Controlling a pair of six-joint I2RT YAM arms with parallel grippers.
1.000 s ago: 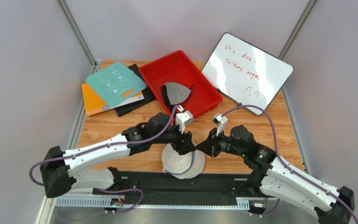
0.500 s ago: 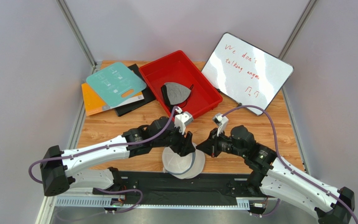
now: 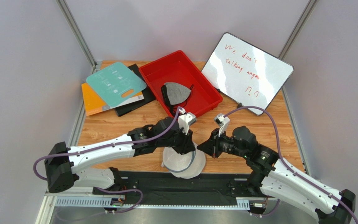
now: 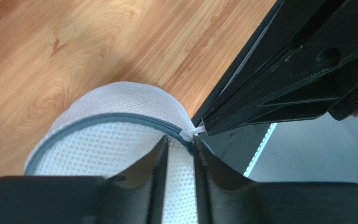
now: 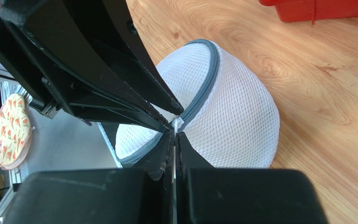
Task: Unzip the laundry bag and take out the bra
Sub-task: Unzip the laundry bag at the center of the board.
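Laundry bag (image 3: 185,165): 6 o'clock edge of table (image 3: 111,126) | left gripper (image 4: 178,149): closing on mesh beside zip | right gripper (image 5: 175,133): clamped on zip pull (image 5: 177,124) | bra: unseen | step: unzipping, seemingly barely begun | next: you draw the pull round the rim, left bracing.

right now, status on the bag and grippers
Left gripper closing on laundry bag mesh. Right gripper shut on zipper pull. No bra visible. Nothing else in the way.
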